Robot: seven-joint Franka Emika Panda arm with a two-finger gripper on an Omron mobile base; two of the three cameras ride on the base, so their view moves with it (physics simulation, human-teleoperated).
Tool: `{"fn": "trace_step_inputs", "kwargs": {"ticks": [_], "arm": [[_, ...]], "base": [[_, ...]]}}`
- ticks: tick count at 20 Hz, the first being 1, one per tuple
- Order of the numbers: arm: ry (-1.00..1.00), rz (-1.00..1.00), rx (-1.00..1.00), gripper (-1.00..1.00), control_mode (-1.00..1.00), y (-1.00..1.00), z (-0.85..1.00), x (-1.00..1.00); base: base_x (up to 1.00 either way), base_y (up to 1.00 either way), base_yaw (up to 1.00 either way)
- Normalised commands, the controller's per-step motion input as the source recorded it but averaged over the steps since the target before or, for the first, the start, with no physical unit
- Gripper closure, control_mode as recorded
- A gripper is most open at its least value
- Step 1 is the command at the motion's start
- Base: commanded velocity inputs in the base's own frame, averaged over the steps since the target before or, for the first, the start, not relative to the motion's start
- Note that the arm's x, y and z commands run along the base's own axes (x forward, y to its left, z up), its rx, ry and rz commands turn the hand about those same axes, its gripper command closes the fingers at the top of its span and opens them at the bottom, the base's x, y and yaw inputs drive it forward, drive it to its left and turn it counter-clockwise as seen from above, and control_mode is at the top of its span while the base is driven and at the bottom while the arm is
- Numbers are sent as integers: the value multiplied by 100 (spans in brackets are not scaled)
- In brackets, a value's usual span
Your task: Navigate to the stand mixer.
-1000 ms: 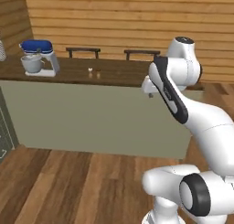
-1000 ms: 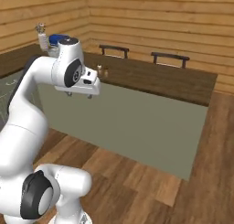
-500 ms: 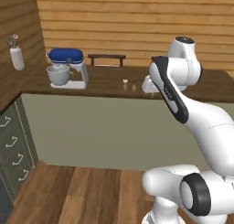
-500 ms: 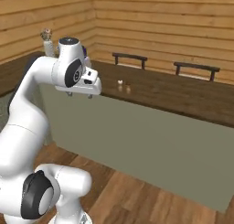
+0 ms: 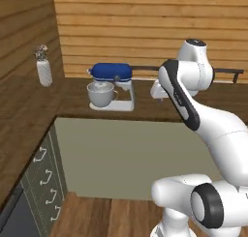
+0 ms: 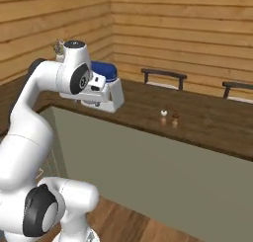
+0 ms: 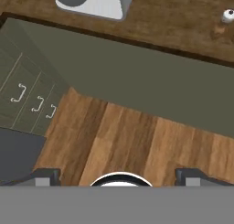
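The stand mixer [image 5: 111,85] stands on the dark wooden counter [image 5: 72,105], with a glossy blue head, a grey base and a pale silver bowl. In the right base view its blue head [image 6: 105,68] pokes out behind my arm. The hand view catches its base and bowl [image 7: 95,0] at the top edge. My gripper [image 5: 158,93] hangs in the air in front of the counter, to the right of the mixer and apart from it. The fingertips [image 7: 45,175] stand wide apart, so the gripper [image 7: 118,175] is open and holds nothing.
A white vase with flowers [image 5: 43,66] stands on the counter's left wing. Two small shakers [image 6: 168,116] sit further right on the counter, with chair backs [image 6: 163,75] beyond. Grey drawers [image 5: 46,178] line the left cabinet. Wooden floor [image 7: 128,136] lies below the hand.
The whole scene has slid right in both base views: the base has moved, and the mixer now looks larger and nearer. The arm keeps the same pose.
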Motion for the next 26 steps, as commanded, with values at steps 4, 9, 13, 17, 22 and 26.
{"fn": "trace_step_inputs", "kwargs": {"ticks": [4,9,13,17,22,26], "arm": [[0,0,0,-100,100,0,0,0],[0,0,0,-100,100,0,0,0],[0,0,0,-100,100,0,0,0],[0,0,0,-100,100,0,0,0],[0,0,0,-100,100,0,0,0],[0,0,0,-100,100,0,0,0]], "base": [[83,62,-6],[71,65,-21],[67,54,-23],[60,27,-15],[58,2,-13],[32,0,-10]]}}
